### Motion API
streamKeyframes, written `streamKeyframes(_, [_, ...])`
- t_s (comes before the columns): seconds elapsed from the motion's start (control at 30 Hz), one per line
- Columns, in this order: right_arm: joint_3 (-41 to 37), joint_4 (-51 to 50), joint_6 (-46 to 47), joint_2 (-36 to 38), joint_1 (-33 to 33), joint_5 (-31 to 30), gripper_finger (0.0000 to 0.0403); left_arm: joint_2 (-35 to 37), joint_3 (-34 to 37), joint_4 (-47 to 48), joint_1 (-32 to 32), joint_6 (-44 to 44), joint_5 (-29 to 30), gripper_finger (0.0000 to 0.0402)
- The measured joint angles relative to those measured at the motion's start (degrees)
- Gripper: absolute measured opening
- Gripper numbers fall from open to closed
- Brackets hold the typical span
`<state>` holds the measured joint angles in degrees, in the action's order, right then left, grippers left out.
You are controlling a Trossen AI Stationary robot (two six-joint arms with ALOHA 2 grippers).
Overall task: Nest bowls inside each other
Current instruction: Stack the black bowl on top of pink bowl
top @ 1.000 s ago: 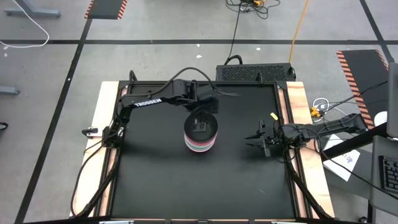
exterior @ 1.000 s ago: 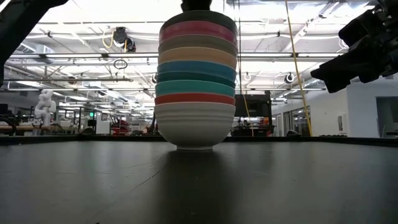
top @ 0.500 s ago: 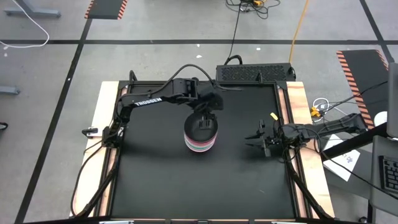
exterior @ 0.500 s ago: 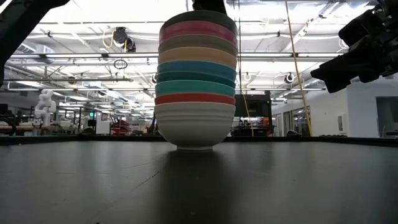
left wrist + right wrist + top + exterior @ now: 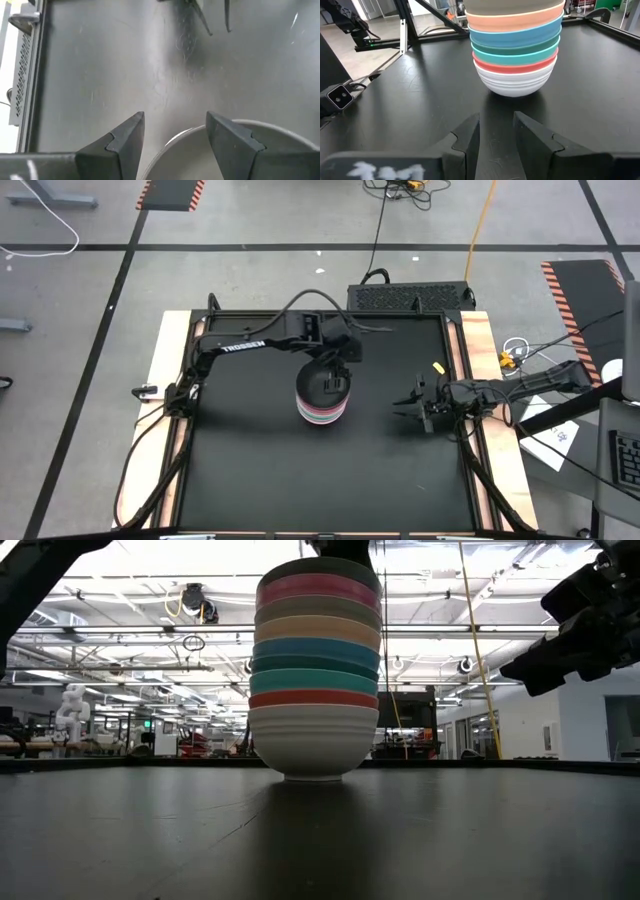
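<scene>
Several bowls sit nested in one stack [image 5: 322, 406] at the middle of the black table, a white bowl [image 5: 312, 740] at the bottom resting on its base and a dark bowl [image 5: 235, 155] on top. My left gripper [image 5: 333, 383] hovers open over the stack's top, its fingers [image 5: 127, 137] above the top bowl's rim with nothing between them. My right gripper [image 5: 406, 408] waits near the table's right edge, level, pointing at the stack [image 5: 515, 45]. Its fingers [image 5: 467, 136] stand a little apart with nothing between them.
The black tabletop [image 5: 250, 470] lies bare all around the stack, framed by wooden side rails [image 5: 165, 380]. A black box [image 5: 410, 295] stands at the far edge. Cables and a paper sheet [image 5: 550, 435] lie beyond the right rail.
My left gripper has drifted slightly toward the table's right edge above the stack and has tipped a little. The stack of bowls has stayed where it was.
</scene>
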<state>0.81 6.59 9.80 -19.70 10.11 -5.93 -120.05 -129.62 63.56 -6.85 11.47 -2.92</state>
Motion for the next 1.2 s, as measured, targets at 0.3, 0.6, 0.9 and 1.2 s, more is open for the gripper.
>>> streamKeyframes(0.3, [0.0,0.0,0.0,0.0,0.0,0.0,0.0112,0.1,0.0,-0.1,0.0,0.2,-0.1,0.0216])
streamKeyframes(0.6, [0.0,0.0,0.0,0.0,0.0,0.0,0.0112,0.1,0.0,1.7,0.0,-1.0,-0.1,0.0216])
streamKeyframes(0.9, [0.0,0.0,0.0,0.0,0.0,0.0,0.0112,0.1,0.7,3.2,0.0,-1.7,-0.7,0.0216])
streamKeyframes(1.2, [0.0,0.4,0.0,0.0,0.0,0.0,0.0112,0.1,0.9,2.7,0.0,-0.5,-1.4,0.0216])
